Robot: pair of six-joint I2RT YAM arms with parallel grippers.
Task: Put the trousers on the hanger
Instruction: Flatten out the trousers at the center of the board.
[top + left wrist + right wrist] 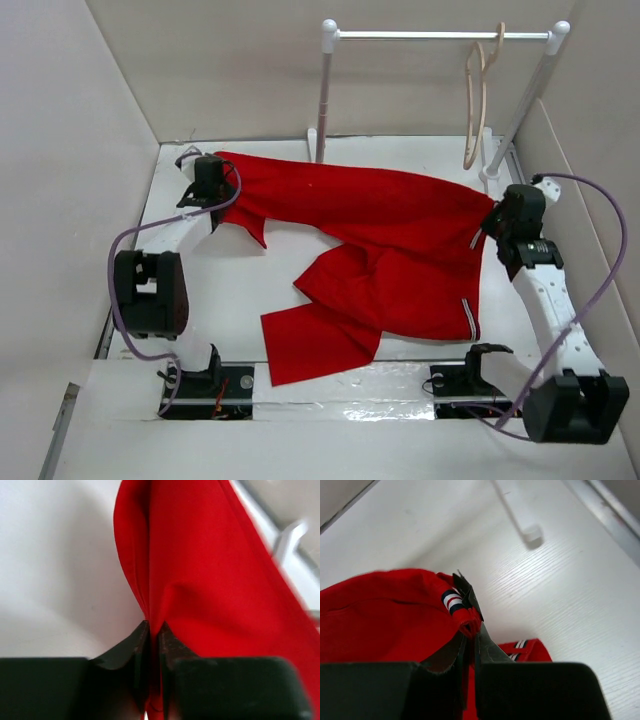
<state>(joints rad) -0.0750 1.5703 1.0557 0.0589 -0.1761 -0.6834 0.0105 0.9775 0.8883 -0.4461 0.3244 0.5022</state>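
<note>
The trousers (380, 250) are found crumpled on the table (225, 285), one leg folded toward the bases. Red cloth is clenched in the left claw (154, 632), a striped edge in the right claw (471, 625) (both pinched tight). Beyond, the hanger (477, 110) is hung bare on the rack (440, 35); draping is judged unstarted.

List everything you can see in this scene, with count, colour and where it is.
trousers: one, bright red with striped trim, spread across the table, pinched at both ends
hanger: one, pale beige, hanging near the right end of the rack's bar
rack: one, white posts and silver bar, far edge of the table
table: one, white, under everything
left claw: one, black, shut on the trousers at far left
right claw: one, black, shut on the trousers' striped edge at right
</note>
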